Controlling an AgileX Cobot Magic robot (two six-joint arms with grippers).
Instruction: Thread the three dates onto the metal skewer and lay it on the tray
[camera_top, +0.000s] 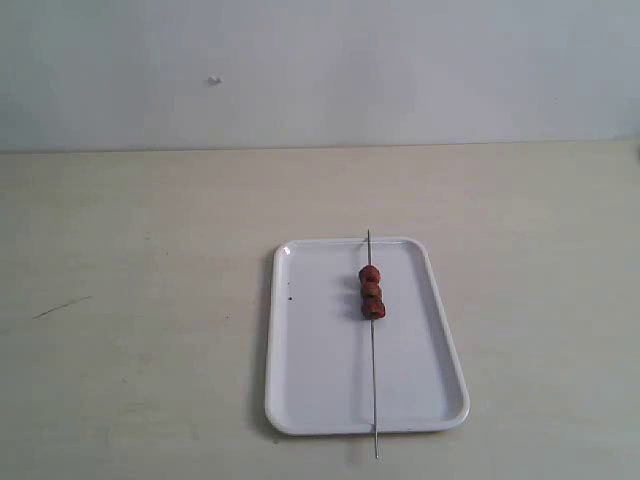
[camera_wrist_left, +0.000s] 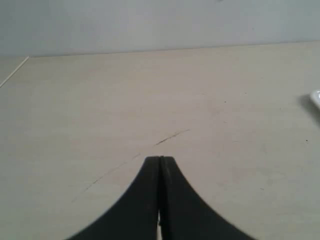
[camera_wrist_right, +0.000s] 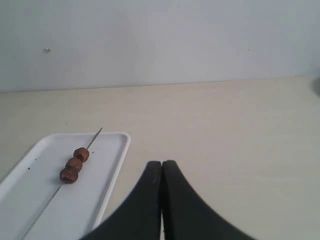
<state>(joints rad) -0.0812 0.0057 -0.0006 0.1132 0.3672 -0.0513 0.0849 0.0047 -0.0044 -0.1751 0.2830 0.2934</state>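
Skewer (camera_top: 373, 385) w/ dates (camera_top: 371, 292) — on tray (camera_top: 318, 375).

Three dates (camera_top: 371, 291) threaded on skewer (camera_top: 373, 380) across tray (camera_top: 320, 400).

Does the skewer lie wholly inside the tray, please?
No, the skewer lies across the tray, its near end jutting out past the rim.

The pale beige, matte table (camera_top: 150, 380) carries a white, glossy rectangular tray (camera_top: 320, 380) just right of centre, on the near side. A thin dark scratch (camera_top: 62, 307) marks the table's left part.
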